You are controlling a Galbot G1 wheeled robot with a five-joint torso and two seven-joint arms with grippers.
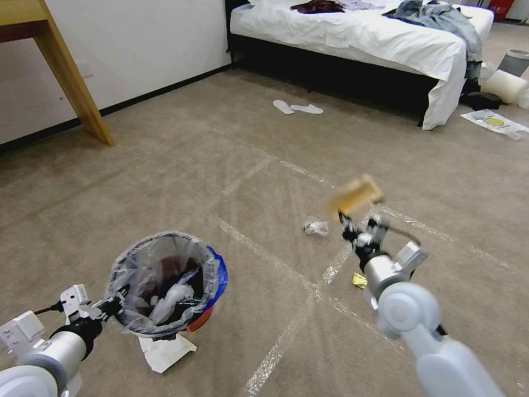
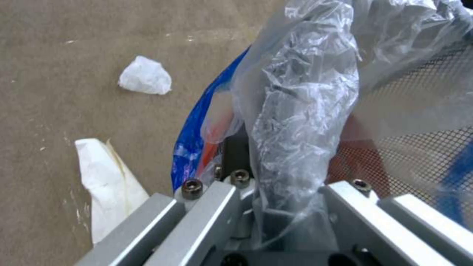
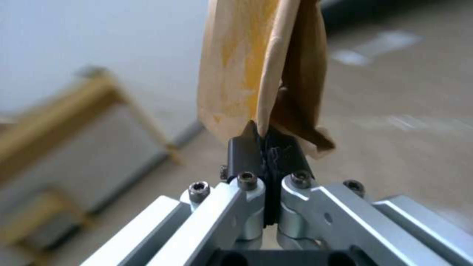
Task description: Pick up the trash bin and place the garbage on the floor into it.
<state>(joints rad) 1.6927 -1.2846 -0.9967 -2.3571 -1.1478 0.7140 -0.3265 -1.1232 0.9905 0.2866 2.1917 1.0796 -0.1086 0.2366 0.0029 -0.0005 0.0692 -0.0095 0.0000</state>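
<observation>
The trash bin, black mesh with a clear liner and a blue bag edge, is at the lower left with white scraps inside. My left gripper is shut on its near rim; the left wrist view shows the liner bunched between the fingers. My right gripper is raised at centre right, shut on a brown paper bag, whose edge is pinched in the right wrist view. Garbage on the carpet: a clear plastic wad, a tiny yellow wrapper, white paper beneath the bin, and a tissue.
A bed with clothes stands at the back, white slippers before it. A wooden table leg is at the far left. A grey bin and a flat printed bag lie far right. Tape lines cross the carpet.
</observation>
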